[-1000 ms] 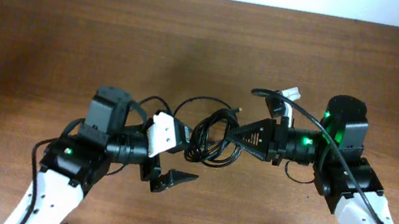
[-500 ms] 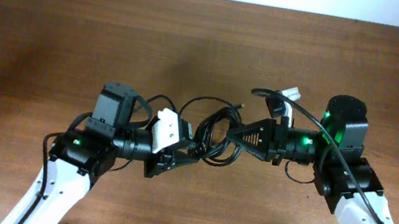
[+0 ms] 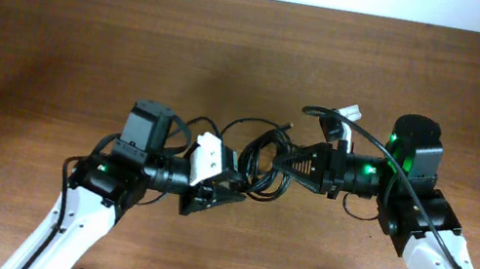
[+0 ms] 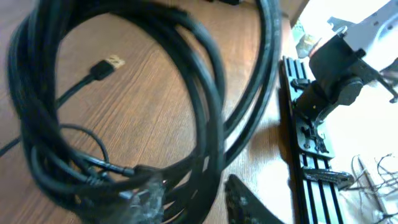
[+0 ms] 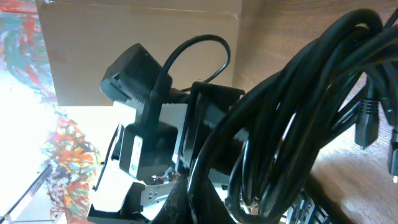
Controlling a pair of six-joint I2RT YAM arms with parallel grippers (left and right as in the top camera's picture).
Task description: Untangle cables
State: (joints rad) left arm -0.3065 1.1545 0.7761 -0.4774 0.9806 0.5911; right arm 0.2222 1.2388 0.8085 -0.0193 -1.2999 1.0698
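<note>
Cables [image 4: 208, 124]: we see a big black loop, close up.
Plug [image 4: 112, 63]: gold tip, inside the loop.
Table [image 4: 155, 106]: brown wood behind it.
Finger [image 4: 242, 200]: dark, under the loop.

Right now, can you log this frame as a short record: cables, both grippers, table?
object: cables, thin black cords looped into one tangled bundle above mid-table
loose end: plug with a gold tip, held up in the air
right arm: right gripper shut on the bundle's right side
left arm: left gripper open, fingers at the bundle's lower left
surface: table, brown wood
task status: not yet untangled
</note>
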